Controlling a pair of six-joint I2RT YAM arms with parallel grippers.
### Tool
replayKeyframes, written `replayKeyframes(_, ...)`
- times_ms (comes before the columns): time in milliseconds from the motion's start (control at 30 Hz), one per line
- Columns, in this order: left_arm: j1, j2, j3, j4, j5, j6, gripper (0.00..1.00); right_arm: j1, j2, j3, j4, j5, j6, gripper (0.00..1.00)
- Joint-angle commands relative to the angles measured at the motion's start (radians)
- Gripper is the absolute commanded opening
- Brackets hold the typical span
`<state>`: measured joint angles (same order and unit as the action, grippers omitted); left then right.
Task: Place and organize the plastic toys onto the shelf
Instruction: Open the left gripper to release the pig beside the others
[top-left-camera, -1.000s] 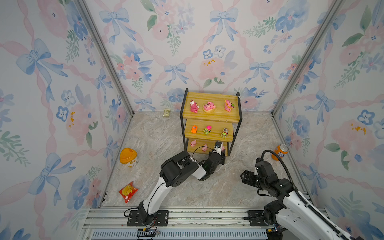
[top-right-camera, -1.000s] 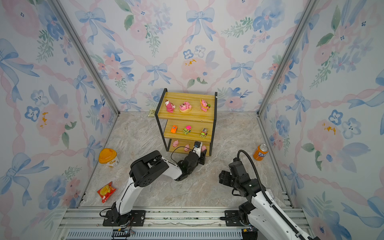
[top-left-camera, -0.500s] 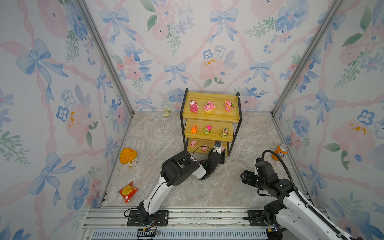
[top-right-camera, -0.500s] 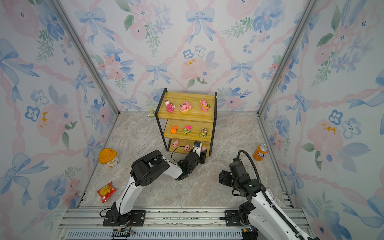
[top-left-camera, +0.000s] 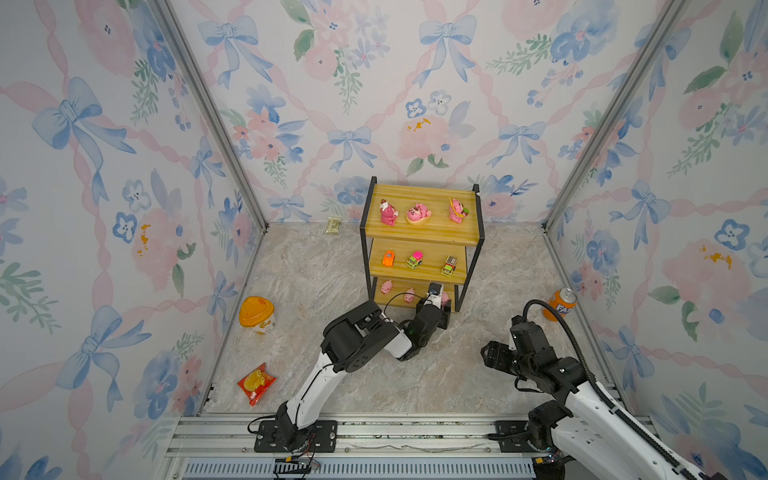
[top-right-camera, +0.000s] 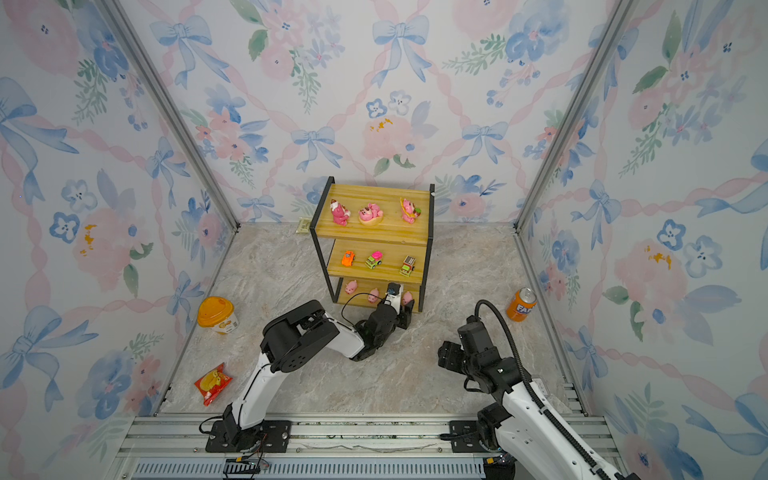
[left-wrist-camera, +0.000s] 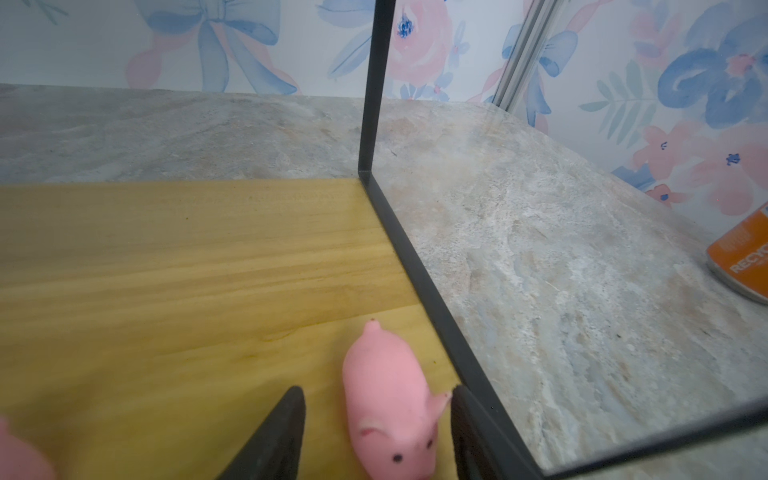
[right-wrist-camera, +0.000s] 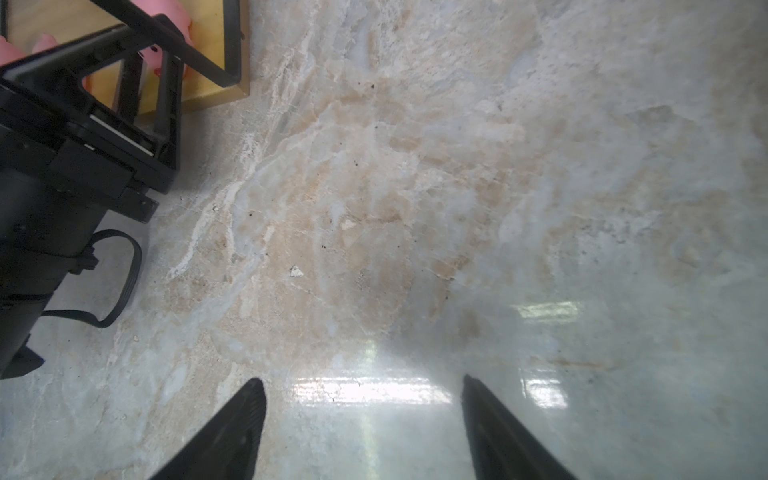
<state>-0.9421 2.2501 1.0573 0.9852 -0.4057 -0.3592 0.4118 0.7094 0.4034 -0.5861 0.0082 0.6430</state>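
The shelf (top-left-camera: 424, 237) stands at the back with three pink bears (top-left-camera: 387, 212) on its top board and three mini cars (top-left-camera: 414, 261) on the middle one. Pale pink pigs (top-left-camera: 386, 286) lie on the bottom board. My left gripper (top-left-camera: 440, 301) reaches into that tier at its right end. In the left wrist view it (left-wrist-camera: 376, 390) is open, and a pig (left-wrist-camera: 390, 415) lies on the board between its fingers (left-wrist-camera: 282, 436), close to the frame's corner. My right gripper (right-wrist-camera: 361, 386) hangs open and empty over the bare floor, right of the shelf (top-left-camera: 492, 357).
An orange soda can (top-left-camera: 562, 304) stands by the right wall. An orange-lidded tub (top-left-camera: 257, 315) and a red snack packet (top-left-camera: 256, 383) lie near the left wall. A small packet (top-left-camera: 333, 225) rests at the back wall beside the shelf.
My left gripper's fingers have spread apart around the pig on the bottom board. Both arms have otherwise stayed where they were.
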Motion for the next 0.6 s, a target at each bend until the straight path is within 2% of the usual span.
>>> replayKeyframes(0,0.003,-0.035,-0.034,-0.004,0.005,0.015,0.60,-0.011,0.010,-0.009,0.002,-0.008,-0.014,0.77)
replayKeyframes(67,-0.004,-0.051,-0.050,-0.004,-0.003,0.030,0.63,-0.011,0.016,-0.005,0.003,-0.010,-0.014,0.77)
replayKeyframes(133,-0.013,-0.067,-0.061,-0.004,-0.007,0.052,0.57,-0.012,0.019,-0.003,0.006,-0.011,-0.013,0.77)
replayKeyframes(200,-0.026,-0.083,-0.076,-0.003,-0.016,0.070,0.56,-0.011,0.021,-0.003,0.008,-0.013,-0.011,0.77)
replayKeyframes(567,-0.077,-0.241,-0.179,-0.002,-0.063,0.143,0.60,-0.013,0.029,-0.003,0.010,-0.013,-0.011,0.77)
